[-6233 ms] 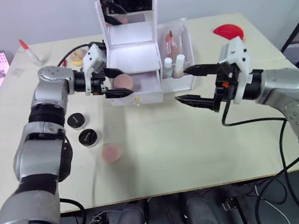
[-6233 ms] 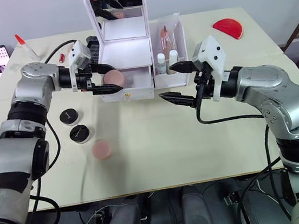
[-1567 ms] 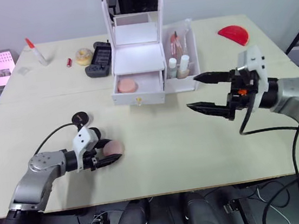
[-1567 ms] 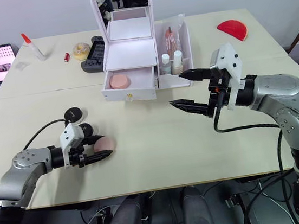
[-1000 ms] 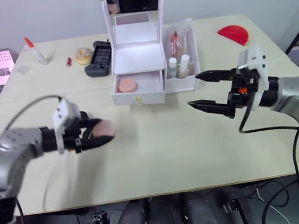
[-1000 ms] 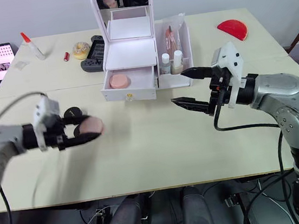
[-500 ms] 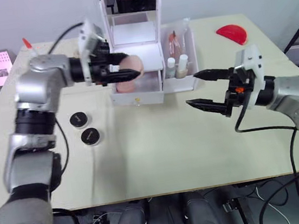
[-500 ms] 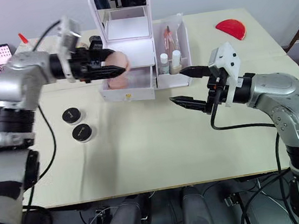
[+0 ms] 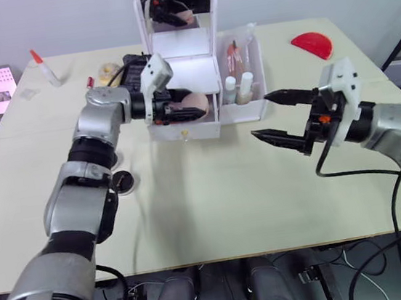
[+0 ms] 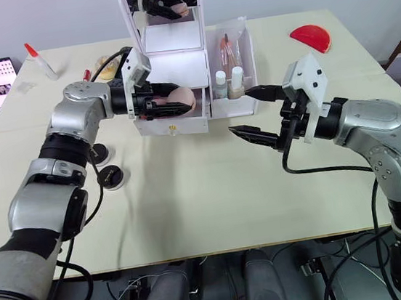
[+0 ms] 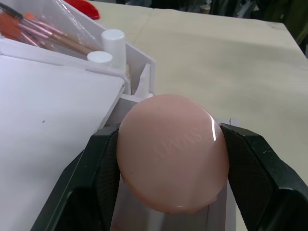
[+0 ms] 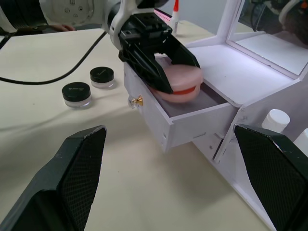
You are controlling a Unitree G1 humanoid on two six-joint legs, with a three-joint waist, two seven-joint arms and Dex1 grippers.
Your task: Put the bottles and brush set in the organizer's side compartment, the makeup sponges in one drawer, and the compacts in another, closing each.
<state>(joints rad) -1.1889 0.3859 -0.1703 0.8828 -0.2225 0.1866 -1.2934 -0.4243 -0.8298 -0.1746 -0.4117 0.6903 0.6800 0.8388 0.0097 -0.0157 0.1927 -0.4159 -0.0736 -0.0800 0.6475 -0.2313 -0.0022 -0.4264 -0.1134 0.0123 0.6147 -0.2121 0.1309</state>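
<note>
Seen from the head cameras, the left gripper (image 9: 184,108) has been swung up from the near-left part of the desk (image 9: 216,214) to the organizer (image 9: 184,79) at the far edge, and a pink makeup sponge (image 9: 196,106) is now held over the open drawer (image 9: 182,119); half a second ago it was carried just above the drawer front, so it has been brought lower and further in. A sponge placed earlier is judged to lie beneath it. Two black compacts (image 10: 109,177) are left near the left edge. The bottles (image 9: 239,88) and brush set (image 9: 234,52) already stand in the side compartment. The right gripper (image 9: 278,117) is kept spread wide and empty in mid-desk, as before.

From the left wrist, the sponge (image 11: 172,151) is seen clamped between both pads (image 11: 252,166), with the drawer below and the white bottle caps (image 11: 113,41) beyond.

From the right wrist, the sponge (image 12: 179,86) is seen just inside the top of the drawer (image 12: 192,118), gripped by the left gripper (image 12: 166,72), with the compacts (image 12: 77,94) on the desk beyond. Release is judged to be next, then the drawer is to be closed; the compacts' drawer remains to be filled.
</note>
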